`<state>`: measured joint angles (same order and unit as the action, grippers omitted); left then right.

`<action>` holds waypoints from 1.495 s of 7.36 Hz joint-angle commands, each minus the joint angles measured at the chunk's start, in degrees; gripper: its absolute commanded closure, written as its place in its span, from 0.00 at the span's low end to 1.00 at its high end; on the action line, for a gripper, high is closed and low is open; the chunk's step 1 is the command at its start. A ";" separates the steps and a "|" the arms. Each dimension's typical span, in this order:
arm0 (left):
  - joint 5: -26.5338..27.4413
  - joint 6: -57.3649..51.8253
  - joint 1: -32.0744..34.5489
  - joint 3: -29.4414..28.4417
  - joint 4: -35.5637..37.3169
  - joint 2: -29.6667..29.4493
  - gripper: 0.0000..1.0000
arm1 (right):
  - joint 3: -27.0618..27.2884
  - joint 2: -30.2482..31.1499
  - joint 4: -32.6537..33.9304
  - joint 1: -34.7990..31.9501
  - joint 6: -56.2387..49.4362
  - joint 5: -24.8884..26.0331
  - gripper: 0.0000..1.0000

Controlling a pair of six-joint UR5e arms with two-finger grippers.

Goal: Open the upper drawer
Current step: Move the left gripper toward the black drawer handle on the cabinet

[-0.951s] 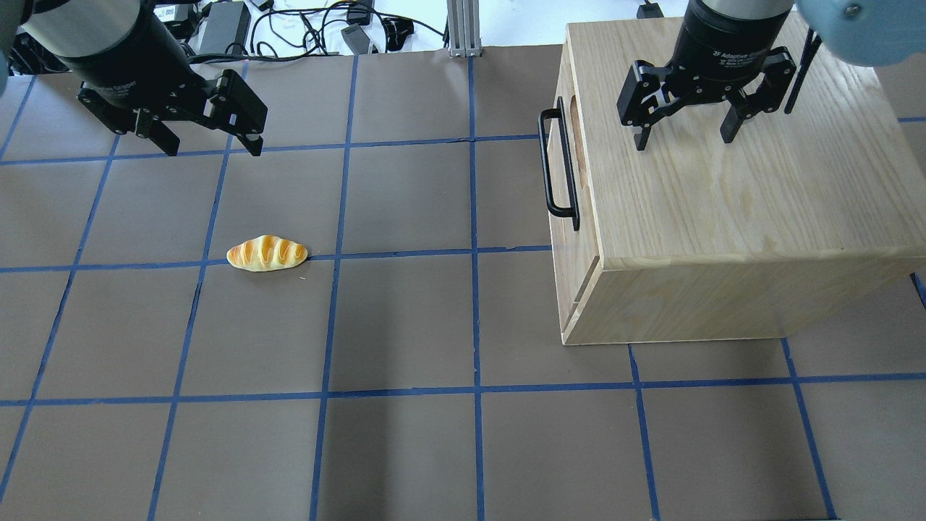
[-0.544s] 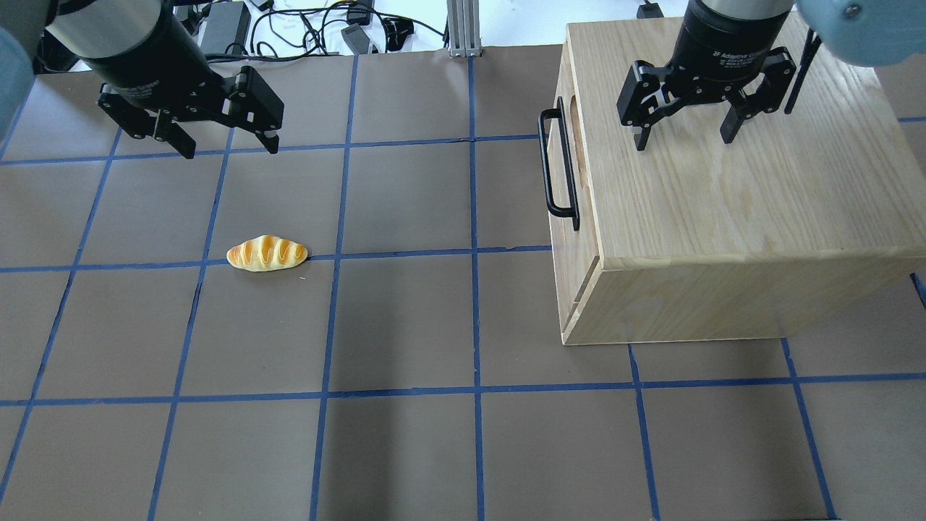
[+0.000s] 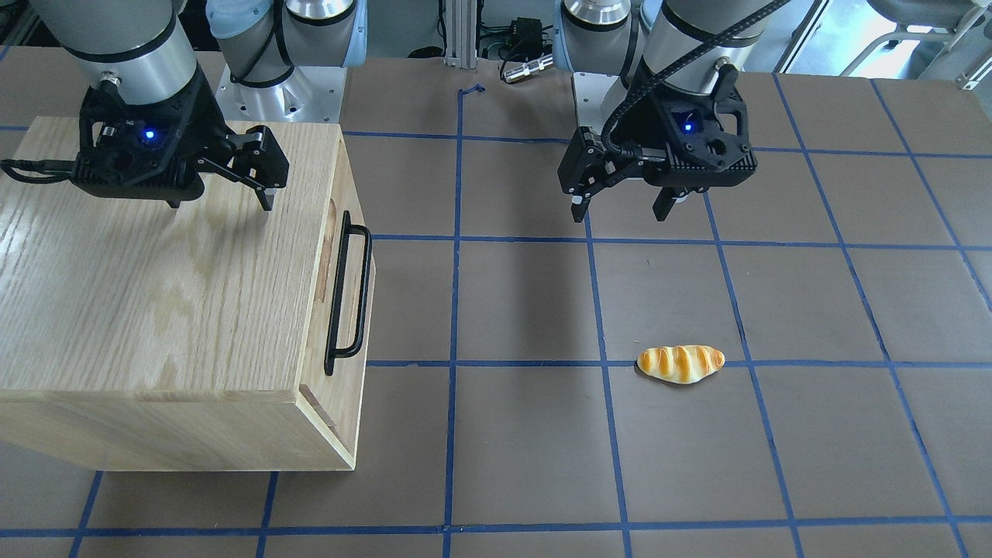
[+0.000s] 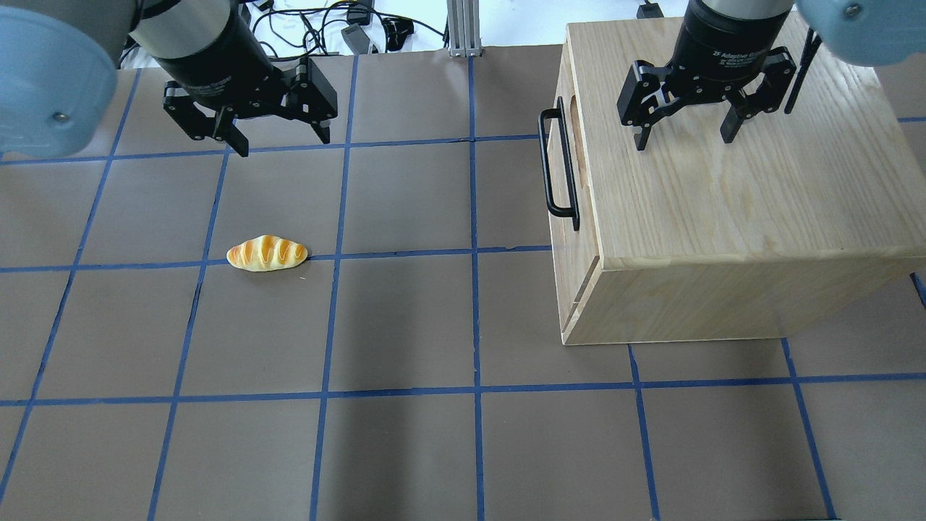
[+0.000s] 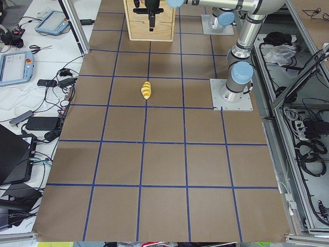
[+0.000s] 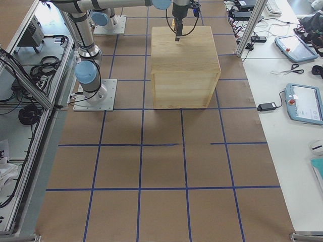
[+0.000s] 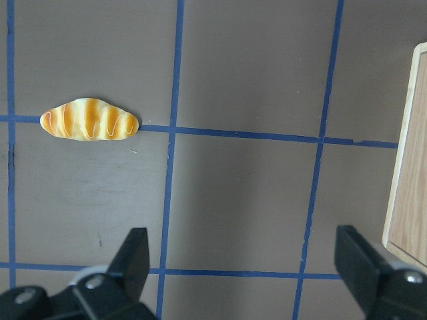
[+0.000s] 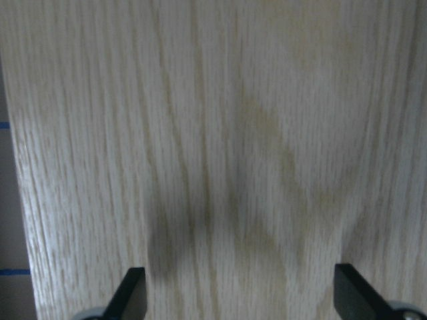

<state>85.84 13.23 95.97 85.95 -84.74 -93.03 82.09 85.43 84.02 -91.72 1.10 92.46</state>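
The light oak cabinet (image 4: 723,195) stands on the table's right half. The upper drawer (image 4: 558,166) faces the table's middle and looks shut, flush with the cabinet. Its long black bar handle (image 4: 546,166) and oblong finger slot (image 4: 575,116) show, also in the front-facing view, where the handle (image 3: 364,294) stands out. My right gripper (image 4: 684,141) is open and empty, just above the cabinet top (image 8: 220,133), back from the drawer front. My left gripper (image 4: 282,143) is open and empty, hovering over the far left of the table, well apart from the handle.
A toy bread roll (image 4: 267,254) lies on the brown paper with blue tape lines, nearer than my left gripper; it also shows in the left wrist view (image 7: 89,120). The cabinet's edge (image 7: 410,153) shows at that view's right. Cables and power bricks (image 4: 347,29) lie beyond the far edge.
My left gripper has moved steadily to the right along the far side of the table, toward the cabinet, still open. The right gripper, drawer and bread roll have not moved.
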 commanded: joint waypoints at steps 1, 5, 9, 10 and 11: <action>-0.41 8.07 3.32 0.01 3.59 -2.40 0.00 | 0.00 0.00 0.00 -0.04 0.04 0.00 0.00; -12.16 37.41 10.53 0.36 16.41 -9.35 0.00 | 0.00 0.00 0.00 0.05 -0.05 0.00 0.00; -12.19 44.32 15.20 0.27 22.58 -13.66 0.00 | 0.00 0.00 0.00 -0.04 -0.05 0.00 0.00; -12.19 44.77 15.64 0.36 23.91 -14.36 0.00 | 0.00 0.00 0.00 -0.04 0.04 0.00 0.00; -12.10 44.87 16.34 0.36 24.27 -14.89 0.00 | 0.09 0.00 0.00 -0.04 -0.05 0.00 0.00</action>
<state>73.68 57.57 111.50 86.27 -61.41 -107.18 82.11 85.43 84.02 -91.76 1.09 92.46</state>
